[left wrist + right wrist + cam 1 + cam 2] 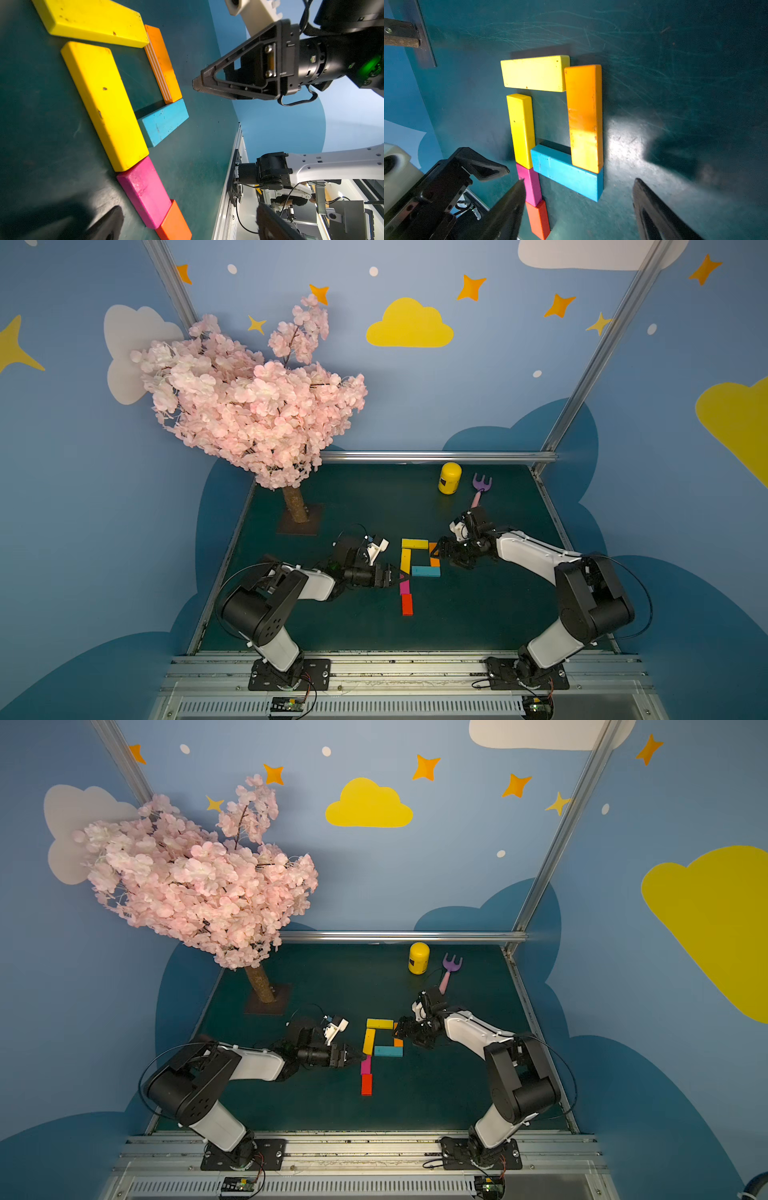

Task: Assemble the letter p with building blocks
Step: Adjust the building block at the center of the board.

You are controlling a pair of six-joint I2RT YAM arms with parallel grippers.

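Blocks (104,99) lie flat on the dark green table (478,614) and form a letter P (368,1041), with its foot toward the near edge. Nearest is the red block (407,604), the bottom of the stem. The magenta block (404,587) sits end to end with it, just beyond.

The left pincer (397,574) reaches in from the left, just beside the joint between the magenta block and the upright yellow block (405,561). Its jaws are spread wide and grip nothing (in the left wrist view the magenta and red blocks show between its blurred fingertips (110,222)).

The teal block (425,571) lies crosswise to the right of the stem. It touches the upright yellow block and closes the loop's near side. The orange block (435,561) makes the right side, with its near end against the teal block and its far end beside the far yellow block (414,543). A thin gap separates the two yellow blocks.

The right pincer (440,549) comes in from the right, near the orange block, with its jaws apart and empty; it hides part of that block in both top views.

Far right, a yellow can (450,477) stands upright with a toy rake (480,489) beside it. Far left stands a pink blossom tree (249,406).
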